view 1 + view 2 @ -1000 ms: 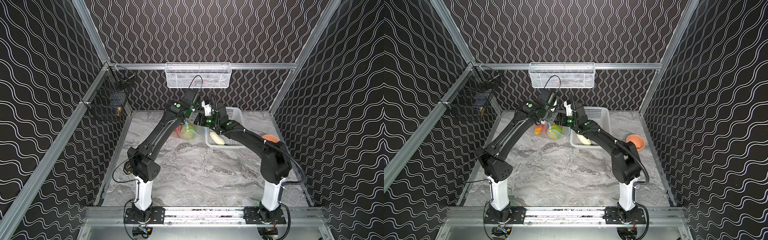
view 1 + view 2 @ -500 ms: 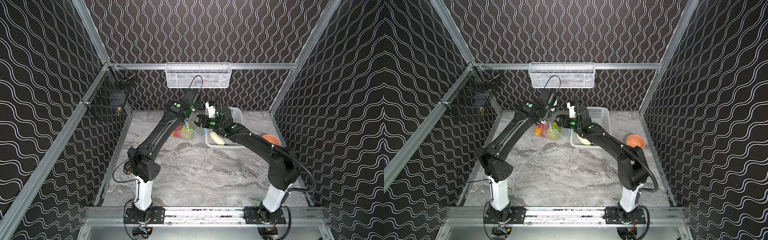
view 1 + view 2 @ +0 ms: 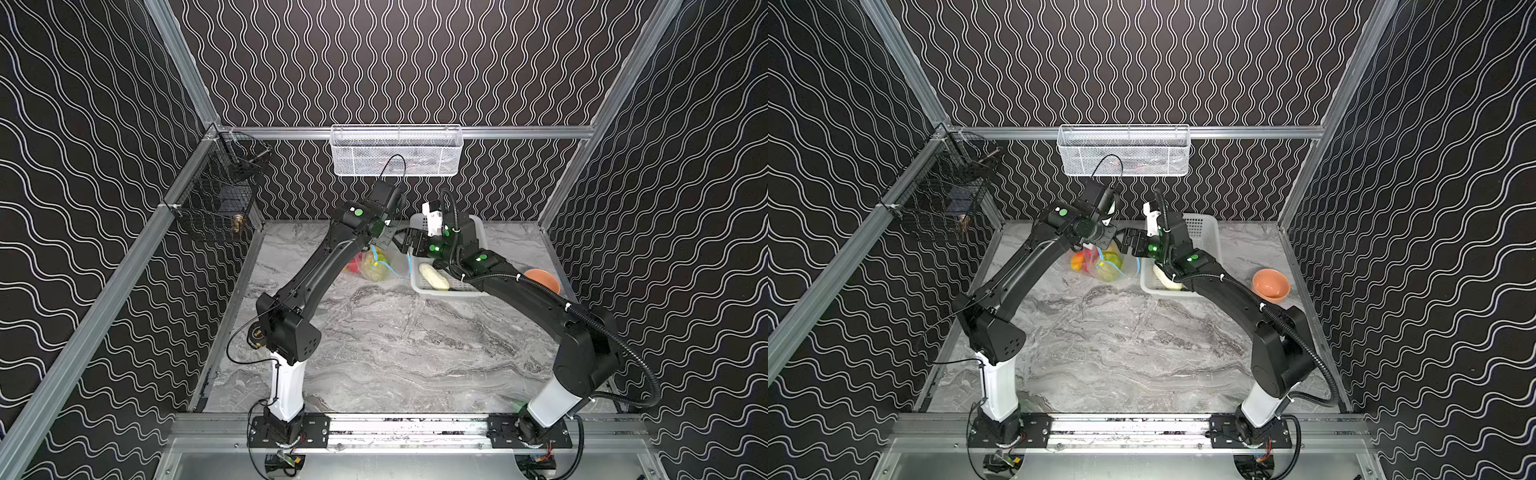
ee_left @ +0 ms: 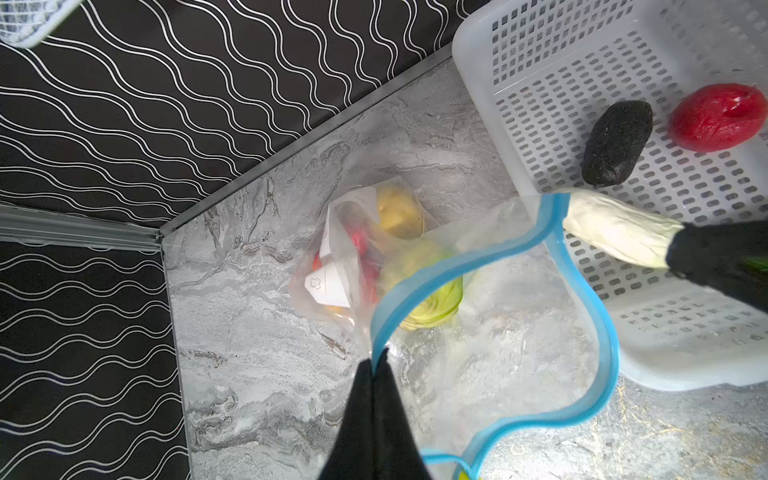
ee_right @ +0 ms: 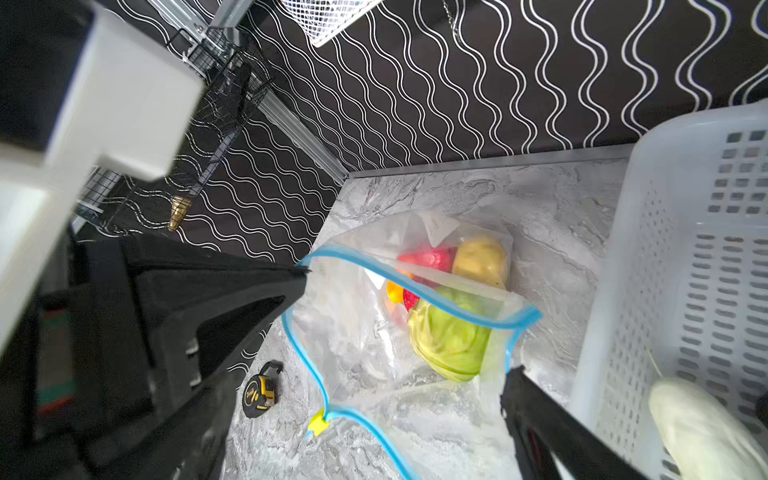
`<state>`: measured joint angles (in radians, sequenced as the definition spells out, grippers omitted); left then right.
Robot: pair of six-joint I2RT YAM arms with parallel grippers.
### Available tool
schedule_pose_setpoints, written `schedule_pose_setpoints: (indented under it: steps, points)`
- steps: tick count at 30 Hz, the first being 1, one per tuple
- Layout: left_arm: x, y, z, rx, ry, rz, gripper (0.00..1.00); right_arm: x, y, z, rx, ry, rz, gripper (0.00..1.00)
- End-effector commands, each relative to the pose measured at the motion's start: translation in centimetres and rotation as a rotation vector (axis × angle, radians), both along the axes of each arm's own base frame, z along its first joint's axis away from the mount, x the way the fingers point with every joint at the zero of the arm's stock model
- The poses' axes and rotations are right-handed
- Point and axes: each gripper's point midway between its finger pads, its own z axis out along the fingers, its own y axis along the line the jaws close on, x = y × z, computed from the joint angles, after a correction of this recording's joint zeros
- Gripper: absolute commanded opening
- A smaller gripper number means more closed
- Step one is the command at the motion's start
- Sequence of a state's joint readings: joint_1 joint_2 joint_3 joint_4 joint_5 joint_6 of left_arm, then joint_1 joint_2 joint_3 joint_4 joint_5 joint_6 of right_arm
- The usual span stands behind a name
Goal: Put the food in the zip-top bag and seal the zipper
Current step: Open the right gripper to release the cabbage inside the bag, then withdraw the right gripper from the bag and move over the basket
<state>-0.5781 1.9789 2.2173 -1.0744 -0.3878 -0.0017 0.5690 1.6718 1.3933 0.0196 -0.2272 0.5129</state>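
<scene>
Clerk: Moved item: right gripper [image 3: 1126, 246], jaws wider apart than before, holding nothing, at bag mouth.
Checker: And left gripper [image 4: 376, 368]?
Clerk: Clamped on blue zipper [image 4: 611, 353] of crinkly clear zip-top bag [image 5: 353, 332]; round green cabbage [image 5: 449, 345] inside. Perforated white basket [image 4: 540, 62]: long white vegetable [image 4: 615, 228], pitted dark oval [image 4: 615, 143], red piece [image 4: 719, 116]. Grey marbled tabletop [image 3: 395, 332]; wavy-lined black walls [image 3: 395, 62].

- Clear, crinkly zip-top bag [image 5: 357, 340] lies far-centre on the worktop [image 3: 395, 353], mouth gaping.
- Its light-blue zipper [image 4: 440, 270] loops open, with a yellow slider [image 5: 318, 424] at one end.
- Inside the bag: green cabbage [image 5: 449, 340], yellow potato [image 5: 480, 259], red pieces [image 5: 428, 259], orange fruit [image 5: 395, 291].
- In the white basket [image 4: 685, 332] to the right: white long vegetable [image 4: 615, 232], dark oval [image 4: 617, 143], third red piece [image 4: 717, 116].
</scene>
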Motion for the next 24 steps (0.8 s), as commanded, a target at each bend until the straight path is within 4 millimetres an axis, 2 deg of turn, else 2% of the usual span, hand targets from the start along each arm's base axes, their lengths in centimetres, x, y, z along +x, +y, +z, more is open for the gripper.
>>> schedule_pose_setpoints:
  steps: [1,7,12,16,24]
  points:
    - [0.1,-0.1,0.5,-0.016,-0.016,0.000,0.00,0.2,-0.9,0.1,-0.014,-0.002,-0.035,0.99]
    - [0.0,0.0,0.2,-0.009,-0.012,0.003,0.00,1.1,-2.9,-0.8,-0.052,0.044,-0.110,0.99]
    - [-0.1,-0.1,0.1,-0.014,-0.006,-0.003,0.00,2.3,-5.8,-1.5,-0.100,0.089,-0.184,0.99]
    - [-0.2,-0.2,0.1,-0.017,-0.002,-0.008,0.00,3.1,-7.3,-2.1,-0.113,0.125,-0.228,0.99]
    - [-0.3,-0.2,-0.1,-0.018,0.004,-0.013,0.00,4.8,-10.6,-3.9,-0.252,0.236,-0.423,0.99]
